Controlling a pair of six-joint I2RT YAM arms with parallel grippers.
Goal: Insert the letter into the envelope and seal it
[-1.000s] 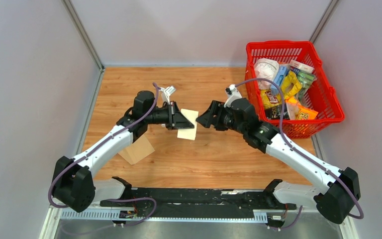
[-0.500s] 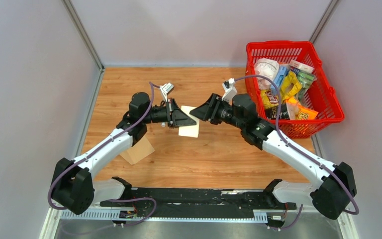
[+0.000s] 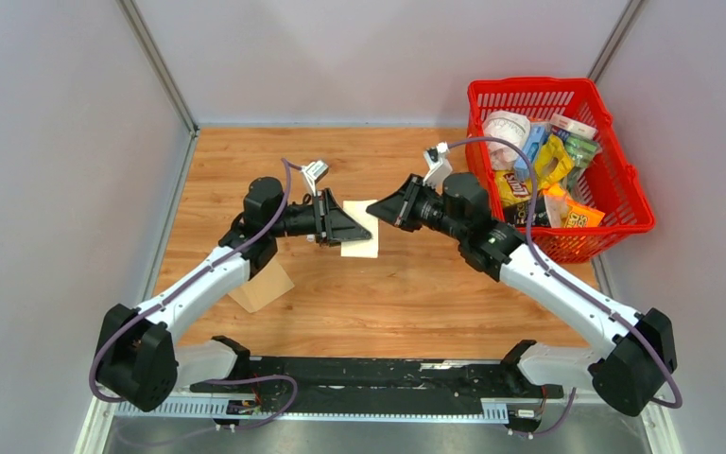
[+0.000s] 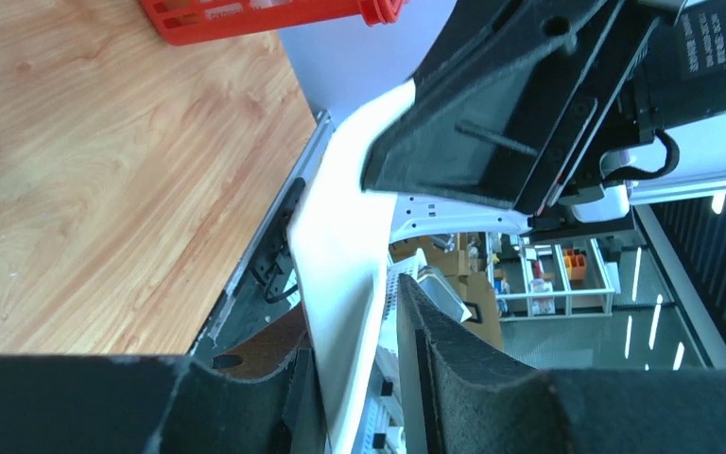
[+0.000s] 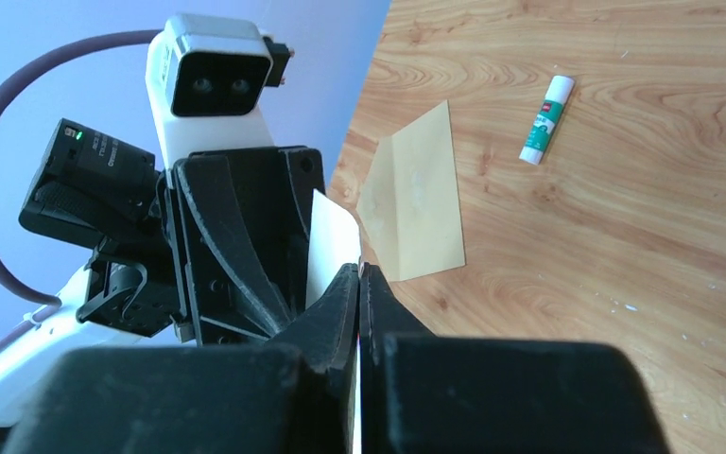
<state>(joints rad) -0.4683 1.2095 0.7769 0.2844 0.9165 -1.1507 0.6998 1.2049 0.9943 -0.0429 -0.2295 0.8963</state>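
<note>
The letter point(image 3: 361, 241), a pale sheet, hangs in the air between both grippers above the table's middle. My right gripper point(image 3: 372, 214) is shut on its edge; in the right wrist view the jaws point(image 5: 359, 274) press together on the white letter point(image 5: 329, 248). My left gripper point(image 3: 367, 231) is open. In the left wrist view the letter point(image 4: 340, 274) leans against one finger of the left gripper point(image 4: 354, 331), with a gap to the other. The tan envelope point(image 3: 261, 284) lies flat on the table by the left arm, and the right wrist view shows the envelope point(image 5: 418, 203) too.
A red basket point(image 3: 624, 180) full of snack packets stands at the right, close behind the right arm. A white and green glue stick point(image 5: 544, 121) lies on the wood beyond the envelope. Grey walls close off the table at the back and both sides.
The right gripper moved left to the letter and shut on its edge. The left gripper, shut on the sheet before, has opened its jaws.
</note>
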